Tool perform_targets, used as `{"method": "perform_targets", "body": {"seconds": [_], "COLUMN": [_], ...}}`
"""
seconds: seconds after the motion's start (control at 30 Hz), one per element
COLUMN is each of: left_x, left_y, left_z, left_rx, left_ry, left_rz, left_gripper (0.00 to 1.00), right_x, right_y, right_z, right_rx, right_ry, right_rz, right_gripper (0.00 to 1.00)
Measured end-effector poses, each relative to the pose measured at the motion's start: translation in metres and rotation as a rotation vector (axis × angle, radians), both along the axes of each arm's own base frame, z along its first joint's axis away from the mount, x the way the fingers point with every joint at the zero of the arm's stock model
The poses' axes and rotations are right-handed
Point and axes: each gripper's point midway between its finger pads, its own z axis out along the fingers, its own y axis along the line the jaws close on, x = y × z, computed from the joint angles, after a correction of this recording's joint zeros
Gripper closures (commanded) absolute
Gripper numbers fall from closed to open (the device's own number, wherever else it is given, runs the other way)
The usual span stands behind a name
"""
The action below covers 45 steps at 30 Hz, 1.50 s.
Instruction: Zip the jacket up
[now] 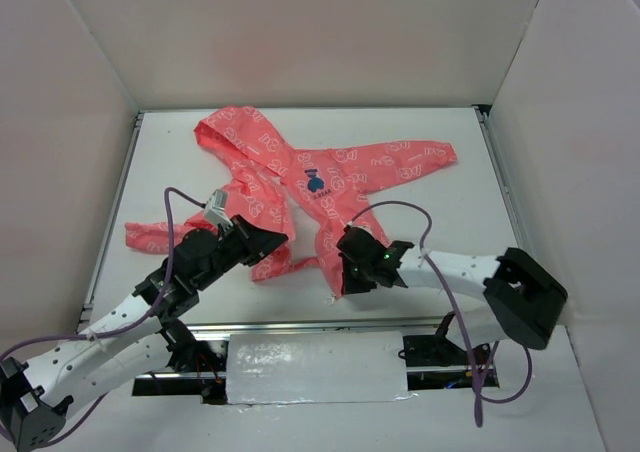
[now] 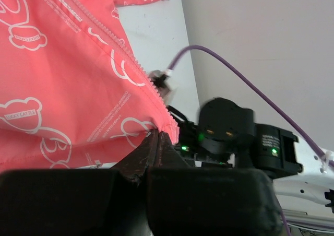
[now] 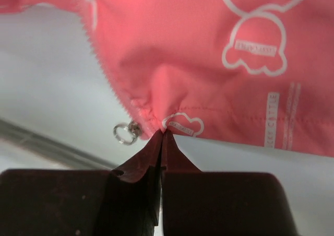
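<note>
The right gripper (image 3: 163, 134) has its fingers pressed together, pinching the bottom hem of the jacket (image 1: 262, 157) at the corner of one front panel. A small metal ring (image 3: 125, 132) hangs just beside the tips, at the foot of the zipper teeth (image 3: 99, 58). The left gripper (image 2: 158, 138) is likewise clamped on the hem corner of the other front panel, with teeth running up and away from its tips. Beyond both grippers the jacket lies spread on the white table (image 1: 450, 232), front open, hood (image 1: 225, 132) farthest away and sleeves (image 1: 410, 157) out to either side.
</note>
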Motion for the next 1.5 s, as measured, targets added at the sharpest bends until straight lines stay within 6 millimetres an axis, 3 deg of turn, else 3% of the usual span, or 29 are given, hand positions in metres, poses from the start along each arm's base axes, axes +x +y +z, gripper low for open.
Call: {"method": "perform_targets", "body": {"seconds": [0.17, 0.33, 0.53, 0.8, 1.13, 1.37, 1.5], "left_x": [-0.001, -0.001, -0.002, -0.005, -0.011, -0.012, -0.013], "left_y": [0.001, 0.001, 0.002, 0.005, 0.011, 0.014, 0.014], "left_z": [-0.013, -0.026, -0.037, -0.037, -0.037, -0.036, -0.043], "left_rx": [0.017, 0.039, 0.05, 0.045, 0.041, 0.033, 0.041], "left_ry": [0.017, 0.036, 0.047, 0.037, 0.033, 0.027, 0.039], "left_rz": [0.0, -0.001, -0.001, -0.002, -0.001, 0.008, 0.01], "left_gripper": [1.0, 1.0, 1.0, 1.0, 1.0, 1.0, 1.0], "right_x": [-0.003, 0.0, 0.003, 0.022, -0.004, -0.008, -0.003], "right_y": [0.008, 0.009, 0.0, 0.011, 0.01, 0.008, 0.018], "right_z": [0.029, 0.022, 0.018, 0.026, 0.008, -0.002, -0.001], "right_rx": [0.161, 0.157, 0.105, 0.049, -0.055, -0.085, -0.081], "right_ry": [-0.077, -0.077, -0.095, -0.141, -0.093, -0.07, -0.071], "right_rz": [-0.025, -0.053, -0.066, -0.051, 0.011, 0.013, 0.013], "right_gripper": [0.97, 0.56, 0.55, 0.55, 0.54, 0.56, 0.61]}}
